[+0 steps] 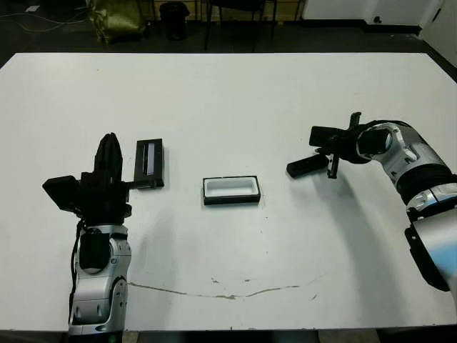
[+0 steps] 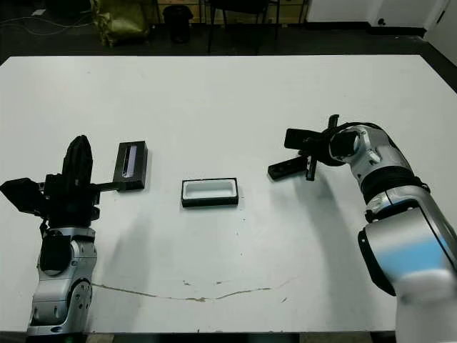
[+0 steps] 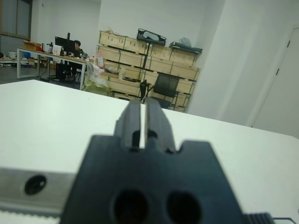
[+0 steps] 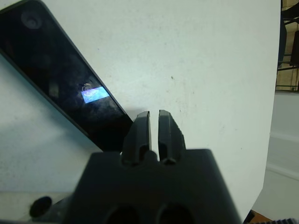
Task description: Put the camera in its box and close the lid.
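Camera beside the empty, uncovered box.
Right gripper (image 4: 154, 126), fingers pressed together, hovers at camera (image 1: 305, 167); left gripper (image 3: 144, 119) likewise closed near lid (image 1: 149, 161); box (image 1: 230, 190) central.

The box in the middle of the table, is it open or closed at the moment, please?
Open and empty. The box shows its bare white lining, the lid lies apart towards the left arm, and the camera lies on the table.

The worktop (image 1: 228, 93) carries three things: one camera (image 1: 305, 167), one box (image 1: 230, 190) and one lid (image 1: 150, 163). Two grippers show, the left (image 1: 108, 153) and the right (image 1: 333, 166), each with two black fingers.
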You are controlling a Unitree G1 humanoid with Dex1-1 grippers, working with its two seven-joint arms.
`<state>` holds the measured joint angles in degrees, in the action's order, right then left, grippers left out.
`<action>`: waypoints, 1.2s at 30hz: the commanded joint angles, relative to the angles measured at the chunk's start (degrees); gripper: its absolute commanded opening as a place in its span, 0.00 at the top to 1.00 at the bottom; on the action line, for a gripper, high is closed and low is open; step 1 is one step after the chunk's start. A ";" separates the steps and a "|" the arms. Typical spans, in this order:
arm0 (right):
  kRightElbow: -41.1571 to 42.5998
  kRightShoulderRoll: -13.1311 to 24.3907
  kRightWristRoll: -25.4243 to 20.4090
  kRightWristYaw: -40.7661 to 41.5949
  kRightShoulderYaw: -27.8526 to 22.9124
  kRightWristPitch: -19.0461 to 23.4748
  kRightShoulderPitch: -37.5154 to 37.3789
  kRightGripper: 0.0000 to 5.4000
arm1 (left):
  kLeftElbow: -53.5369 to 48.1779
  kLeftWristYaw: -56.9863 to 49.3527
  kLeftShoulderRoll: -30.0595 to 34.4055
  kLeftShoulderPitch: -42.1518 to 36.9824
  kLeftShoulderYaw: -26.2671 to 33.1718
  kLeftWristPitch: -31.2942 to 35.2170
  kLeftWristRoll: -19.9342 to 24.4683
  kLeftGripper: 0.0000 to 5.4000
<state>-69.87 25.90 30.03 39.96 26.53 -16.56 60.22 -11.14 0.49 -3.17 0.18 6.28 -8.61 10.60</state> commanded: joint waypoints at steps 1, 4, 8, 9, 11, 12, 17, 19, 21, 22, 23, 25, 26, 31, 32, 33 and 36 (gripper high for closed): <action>-0.68 -0.09 -0.23 0.77 -0.25 0.11 -1.49 1.00 | 0.59 -0.43 0.10 0.63 0.09 0.70 -0.45 1.00; -0.77 0.08 -0.22 1.06 -0.40 0.39 -1.38 1.00 | 0.51 -0.51 0.11 0.56 -0.02 0.69 -0.66 1.00; -0.75 0.24 -0.48 1.73 -0.75 0.74 -1.37 1.00 | 0.55 -0.35 0.19 0.43 -0.09 0.65 -0.67 1.00; -0.79 0.32 -0.57 1.97 -0.78 0.52 -1.36 1.00 | 0.61 -0.34 0.23 0.40 -0.10 0.50 -0.78 1.00; -0.76 0.43 -0.50 2.17 -0.66 0.43 -1.26 1.00 | 0.52 -0.33 0.28 0.27 -0.11 0.52 -0.84 1.00; -0.73 0.52 -0.34 2.27 -0.50 0.42 -1.17 1.00 | 0.53 -0.26 0.30 0.16 -0.11 0.44 -0.84 1.00; -0.20 1.15 0.20 3.23 0.07 0.17 -1.07 1.00 | 0.30 -0.47 0.23 -0.16 -0.12 0.92 -1.03 1.00; 0.04 1.38 0.38 3.70 0.30 -0.05 -1.13 1.00 | 0.16 -0.56 0.16 -0.24 -0.11 1.25 -0.91 1.00; 0.31 1.60 0.51 4.04 0.46 -0.20 -1.33 1.00 | -0.03 -0.63 0.18 -0.29 -0.15 1.51 -0.99 1.00; 0.53 1.76 0.55 4.17 0.50 -0.40 -1.47 1.00 | -0.03 -0.70 0.22 -0.32 -0.17 1.45 -1.21 1.00; 0.74 1.94 0.49 4.45 0.46 -0.59 -1.64 1.00 | 0.05 -0.77 0.26 -0.36 -0.18 1.30 -1.42 1.00; 1.33 2.38 0.33 5.28 0.38 -1.11 -1.91 1.00 | 0.12 -0.80 0.22 -0.39 -0.17 1.15 -1.48 1.00; 1.63 2.60 0.31 5.60 0.38 -1.23 -2.07 1.00 | 0.09 -0.81 0.21 -0.36 -0.16 1.20 -1.44 1.00; 3.25 3.78 -0.38 7.66 0.02 -2.44 -3.19 1.00 | 0.12 -0.75 0.28 -0.25 -0.11 1.13 -1.40 1.00; 3.65 3.94 -0.63 8.16 -0.14 -2.46 -3.42 1.00 | 0.28 -0.78 0.28 -0.31 -0.10 0.87 -1.53 1.00; 4.03 4.07 -0.84 8.64 -0.25 -2.51 -3.61 1.00 | 0.40 -0.83 0.25 -0.37 -0.09 0.70 -1.63 1.00; 5.03 4.41 -1.66 9.86 -0.63 -3.16 -4.24 1.00 | 0.12 -1.40 0.06 -0.29 -0.18 1.13 -2.04 1.00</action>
<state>-65.14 29.82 28.58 48.57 25.95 -18.90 57.80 -11.31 -0.40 -3.19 -0.24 6.02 -8.18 9.12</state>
